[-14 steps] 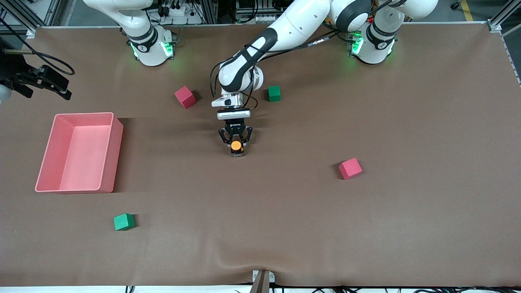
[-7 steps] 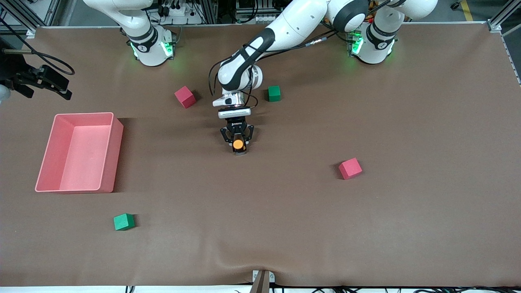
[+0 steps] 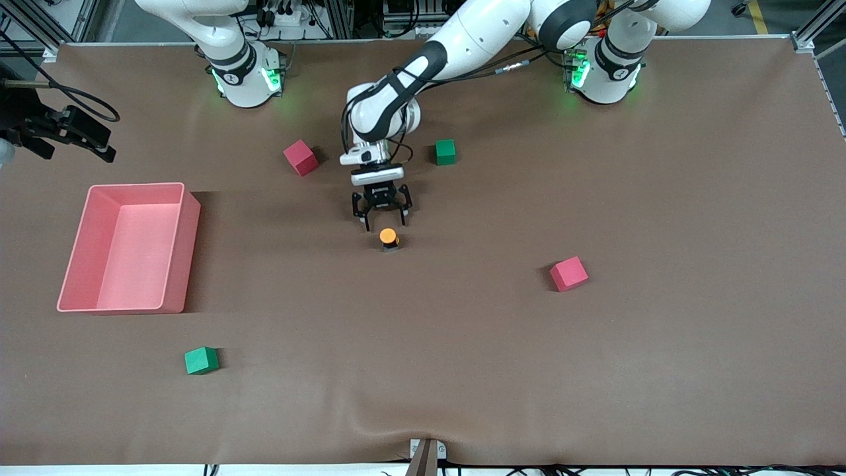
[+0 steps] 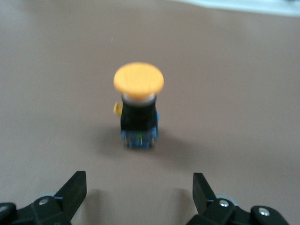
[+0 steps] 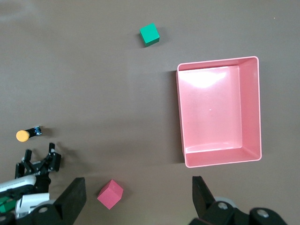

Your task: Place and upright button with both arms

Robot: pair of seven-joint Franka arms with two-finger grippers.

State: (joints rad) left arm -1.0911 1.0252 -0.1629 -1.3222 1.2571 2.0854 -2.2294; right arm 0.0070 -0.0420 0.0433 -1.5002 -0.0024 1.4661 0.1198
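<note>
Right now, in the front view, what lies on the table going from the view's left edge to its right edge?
Pink bin → green cube → red cube → button → green cube → red cube.

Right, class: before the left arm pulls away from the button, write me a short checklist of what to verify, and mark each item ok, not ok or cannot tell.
1. Button stands upright on the table, orange cap on top: ok.
2. Left gripper open, fingers apart from the button: ok.
3. Nothing crowds the button; the red cube and green cube lie well off: ok.
4. Right gripper open and holding nothing, high over the pink bin's end of the table: ok.
5. Button steady enough to stay standing: cannot tell.
</note>
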